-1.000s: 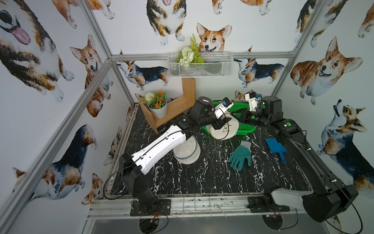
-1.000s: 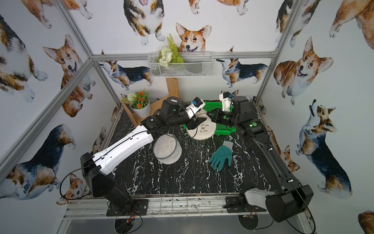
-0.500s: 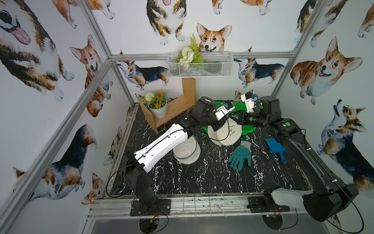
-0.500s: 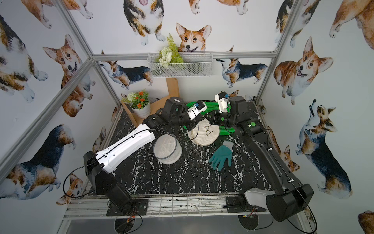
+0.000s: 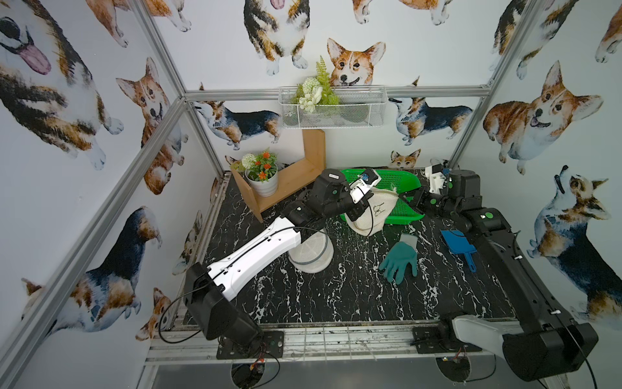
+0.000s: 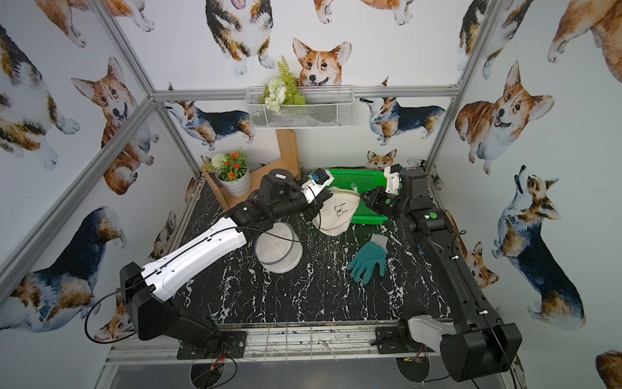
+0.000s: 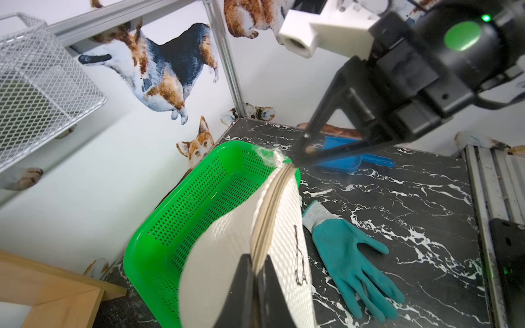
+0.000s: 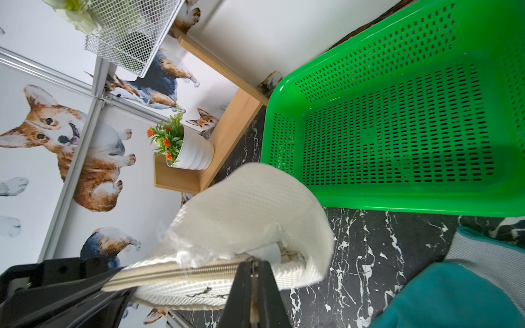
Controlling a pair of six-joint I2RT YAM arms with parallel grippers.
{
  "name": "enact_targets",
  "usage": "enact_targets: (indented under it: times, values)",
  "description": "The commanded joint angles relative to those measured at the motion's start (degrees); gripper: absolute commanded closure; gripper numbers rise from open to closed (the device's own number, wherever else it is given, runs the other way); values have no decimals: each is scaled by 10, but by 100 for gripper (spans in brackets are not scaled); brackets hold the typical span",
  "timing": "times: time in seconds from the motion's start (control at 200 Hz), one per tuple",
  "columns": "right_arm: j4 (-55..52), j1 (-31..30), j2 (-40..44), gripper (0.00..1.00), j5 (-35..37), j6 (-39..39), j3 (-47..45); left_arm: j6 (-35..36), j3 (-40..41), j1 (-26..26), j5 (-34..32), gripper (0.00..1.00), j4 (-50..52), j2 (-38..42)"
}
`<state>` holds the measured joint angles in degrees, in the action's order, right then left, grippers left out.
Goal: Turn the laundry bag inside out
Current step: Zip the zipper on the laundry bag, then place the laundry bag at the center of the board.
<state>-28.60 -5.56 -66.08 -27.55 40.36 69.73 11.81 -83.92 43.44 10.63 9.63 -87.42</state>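
Cream laundry bag (image 5: 373,212): hung between the two arms at the back of the counter (image 5: 336,296), stretched along its zipper edge and partly over the near rim of the green basket (image 5: 402,180). A black line drawing showed on its side.
Left jaws: closed tight on one end of the zipper edge, with the fabric pinched between them in the left wrist view.
Right jaws: closed on the opposite end of the same edge, beside a tuft of frayed white mesh.
Bag's lower edge: whether it touched the counter could not be told.
Teal glove (image 5: 400,259): lay flat on the counter in front of the basket, apart from the bag.
Blue scoop (image 5: 456,240): lay beside the right arm.
Round white mesh pouch (image 6: 277,251): sat on the counter, partly under the left arm.
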Motion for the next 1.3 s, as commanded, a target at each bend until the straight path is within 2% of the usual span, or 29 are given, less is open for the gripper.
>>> enact_targets:
  times: [0.0,0.095,0.19,0.29,0.405,0.455,0.611,0.791,1.006,1.131,1.296]
  values:
    - [18,6,-3,100,23,21,-1,-47,20,-4,-18,100,-88,15]
    - [30,6,-7,100,13,18,9,-61,21,-4,-1,100,-83,11]
    - [40,5,-7,100,-1,6,20,-52,7,-4,7,67,-55,2]
    - [38,-4,-14,100,-16,-17,35,-37,-12,-4,16,54,-27,-8]
    - [34,-21,-21,100,-24,-36,51,-28,-27,-4,30,33,-5,-17]
    - [32,-28,-24,100,-24,-42,54,-27,-31,-4,37,28,2,-20]
    - [-16,-52,-37,100,-10,-65,61,-52,-26,-4,21,26,-7,-15]
    - [-121,-106,-51,100,-21,-107,75,-90,12,-7,-98,26,-77,40]
    - [-188,-218,-27,100,-29,-64,43,-114,4,-18,-168,26,-64,82]
    - [-184,-246,-6,100,-6,-15,-3,-142,27,-24,-178,25,-57,105]
    - [-86,-246,-27,100,37,20,-78,-166,59,-25,-188,25,-42,131]
